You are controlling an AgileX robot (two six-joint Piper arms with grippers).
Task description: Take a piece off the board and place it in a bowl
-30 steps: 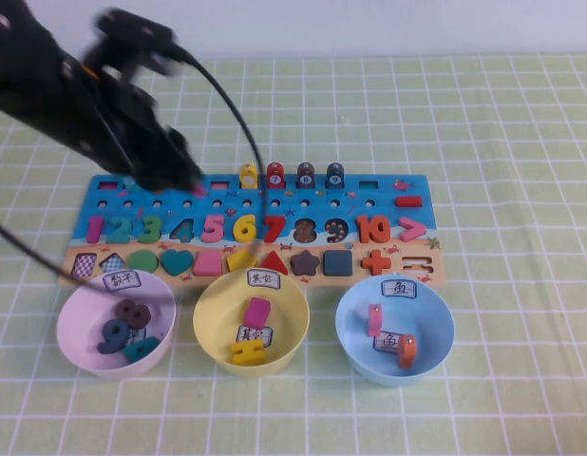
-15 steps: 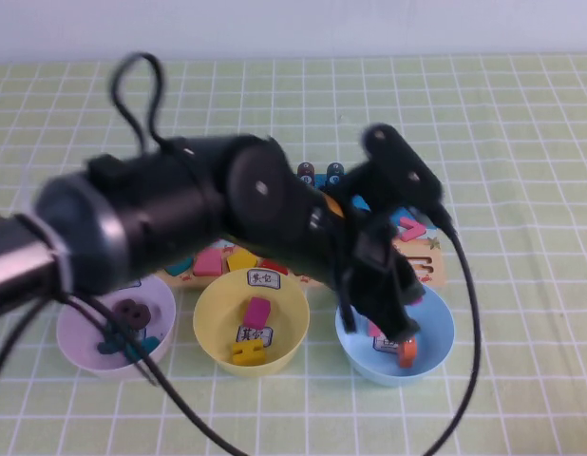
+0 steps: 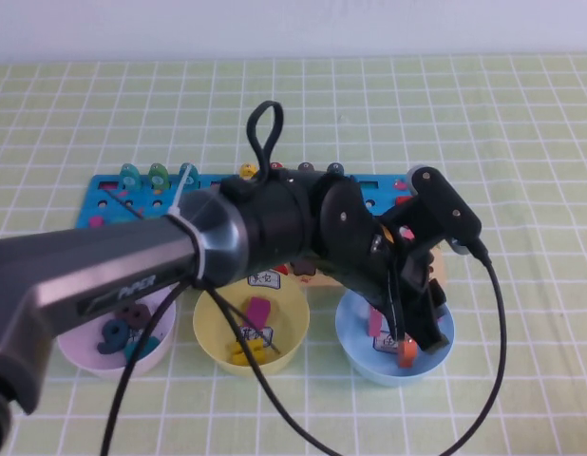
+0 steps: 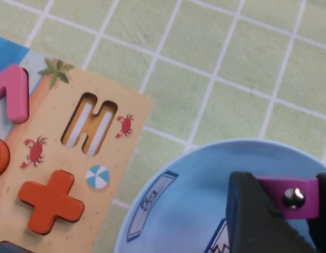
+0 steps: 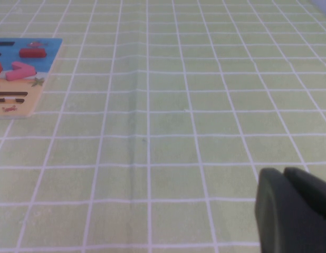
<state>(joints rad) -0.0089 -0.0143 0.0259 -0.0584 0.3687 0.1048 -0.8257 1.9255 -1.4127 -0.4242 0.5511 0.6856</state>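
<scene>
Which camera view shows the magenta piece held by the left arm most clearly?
The left wrist view: the magenta piece sits between the left gripper jaws above the light blue bowl. In the high view the arm hides it. The right wrist view shows only the right gripper, cloth and a corner of the puzzle board.

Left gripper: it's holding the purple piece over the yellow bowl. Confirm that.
Not quite. The left gripper does grip the purple piece, but over the light blue bowl, not the yellow one, as the high view and left wrist view show. The right gripper is parked away over the tablecloth.
</scene>
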